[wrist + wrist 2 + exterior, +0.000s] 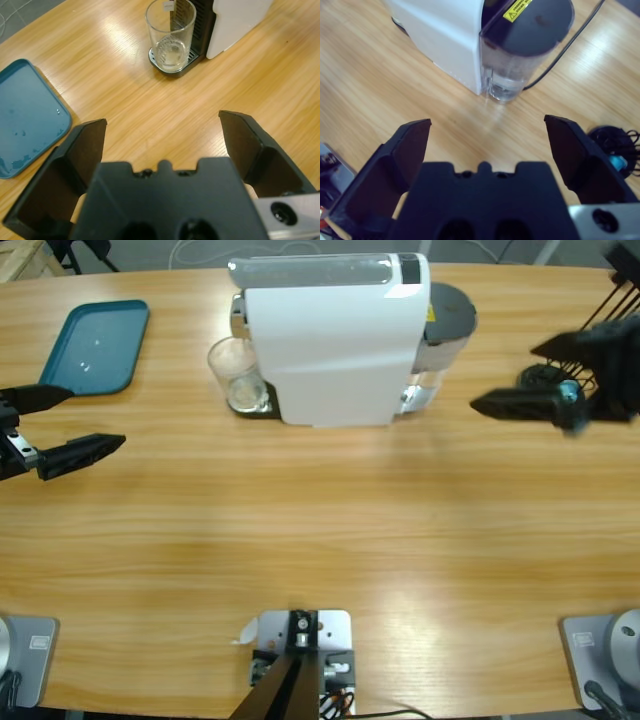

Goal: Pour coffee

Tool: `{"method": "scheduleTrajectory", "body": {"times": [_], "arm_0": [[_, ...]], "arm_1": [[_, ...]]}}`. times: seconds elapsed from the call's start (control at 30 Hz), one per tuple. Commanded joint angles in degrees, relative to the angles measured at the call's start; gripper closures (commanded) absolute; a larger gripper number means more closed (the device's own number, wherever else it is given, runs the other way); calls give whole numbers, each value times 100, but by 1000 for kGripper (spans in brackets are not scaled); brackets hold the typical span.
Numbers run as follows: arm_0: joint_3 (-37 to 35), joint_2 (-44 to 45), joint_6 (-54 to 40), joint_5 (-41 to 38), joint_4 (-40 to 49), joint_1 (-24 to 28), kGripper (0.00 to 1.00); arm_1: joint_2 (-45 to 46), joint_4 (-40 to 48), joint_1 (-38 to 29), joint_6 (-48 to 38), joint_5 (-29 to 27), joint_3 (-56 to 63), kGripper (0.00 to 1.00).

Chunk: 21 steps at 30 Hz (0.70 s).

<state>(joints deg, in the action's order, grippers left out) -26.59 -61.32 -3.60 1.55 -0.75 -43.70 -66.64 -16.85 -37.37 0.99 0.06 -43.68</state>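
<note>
- coffee (171, 54): i see only a shallow pale layer at the bottom of the clear glass (236, 374), hard to judge its colour.
- glass stands upright on the dark drip tray (159, 63), touching the front of the white machine (335, 340), far side of the table (320, 530).
- left gripper (70, 425): jaws spread wide, nothing between them, hovering at the left edge, well apart from the glass.
- right gripper (500, 400): jaws spread in my wrist view, holding nothing, right of the machine, pointing toward its clear water tank (507, 82).
- teal tray (95, 347) lies flat at far left, a few droplets on it.
- black wire rack (565, 380) sits at far right, a small blue capsule (617, 162) in it.
</note>
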Motion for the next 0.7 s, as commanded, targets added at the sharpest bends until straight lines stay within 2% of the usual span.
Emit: {"method": "scheduleTrajectory", "body": {"times": [0.03, 0.27, 0.5, 0.7], "arm_0": [[105, -172, 14, -199, -131, -68, 4], [161, -274, -109, -198, -277, -68, 10], [184, -302, -106, -199, -319, -68, 64], [196, -312, -106, -199, -339, -68, 64]], "arm_1": [[819, 826, -42, 172, 110, 1364, 0], [940, 1177, -42, 156, 82, 1661, 0], [814, 1202, -49, 165, 90, 1670, 0], [763, 1220, -46, 165, 82, 1679, 0]]}}
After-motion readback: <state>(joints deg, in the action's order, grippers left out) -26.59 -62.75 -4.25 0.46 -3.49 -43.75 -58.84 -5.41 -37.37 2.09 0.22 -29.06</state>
